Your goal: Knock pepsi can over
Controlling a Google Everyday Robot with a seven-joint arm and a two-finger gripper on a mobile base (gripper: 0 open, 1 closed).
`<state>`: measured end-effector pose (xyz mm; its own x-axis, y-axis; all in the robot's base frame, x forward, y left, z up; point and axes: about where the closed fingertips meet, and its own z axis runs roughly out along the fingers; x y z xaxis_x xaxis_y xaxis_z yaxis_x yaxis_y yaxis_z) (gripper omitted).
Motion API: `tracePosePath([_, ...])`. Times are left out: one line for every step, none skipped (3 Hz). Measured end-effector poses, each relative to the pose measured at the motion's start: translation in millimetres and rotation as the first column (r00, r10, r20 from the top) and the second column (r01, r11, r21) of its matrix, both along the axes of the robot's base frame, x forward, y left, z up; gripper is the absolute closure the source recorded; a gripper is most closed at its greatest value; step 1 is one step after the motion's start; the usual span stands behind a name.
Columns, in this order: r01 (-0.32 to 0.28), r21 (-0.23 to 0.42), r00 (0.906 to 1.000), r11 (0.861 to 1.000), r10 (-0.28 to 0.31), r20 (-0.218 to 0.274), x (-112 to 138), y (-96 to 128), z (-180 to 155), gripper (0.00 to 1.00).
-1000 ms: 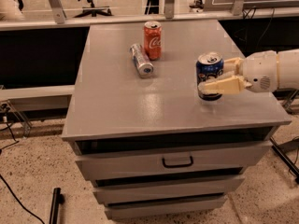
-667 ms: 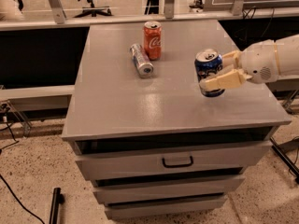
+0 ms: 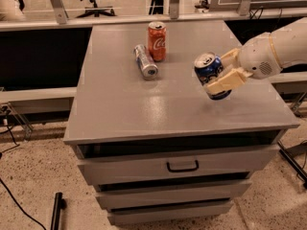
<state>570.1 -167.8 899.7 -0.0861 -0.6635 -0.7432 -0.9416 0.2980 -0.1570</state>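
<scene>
The dark blue pepsi can (image 3: pixel 207 69) is at the right side of the grey cabinet top (image 3: pixel 139 110). It is tilted, with its silver top leaning to the left and towards the camera. My gripper (image 3: pixel 217 72) reaches in from the right on a white arm (image 3: pixel 276 49). It is shut on the can, with one tan finger (image 3: pixel 228 80) across its front and the other behind it. The can's lower end is close to the surface; I cannot tell if it touches.
An orange-red cola can (image 3: pixel 157 41) stands upright at the back middle. A slim silver can (image 3: pixel 145 61) lies on its side just left of it. Drawers with a black handle (image 3: pixel 183 166) are below. The right edge of the top is close to the gripper.
The pepsi can stood upright between the fingers; now it is tipped to the left. The arm has tilted with it.
</scene>
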Motion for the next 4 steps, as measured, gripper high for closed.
tracePosePath([-0.015,-0.121,0.9999,0.993,0.015,0.002,-0.7,4.9,-8.6,0.57])
tracePosePath([-0.034,-0.213,0.9993,0.977,0.036,0.006,-2.3,12.9,-16.2,0.57])
tracePosePath([-0.056,-0.296,0.9979,0.954,0.063,0.015,-3.5,21.0,-19.8,0.53])
tracePosePath([-0.086,-0.352,0.995,0.932,0.098,0.016,-4.9,27.3,-19.8,0.4])
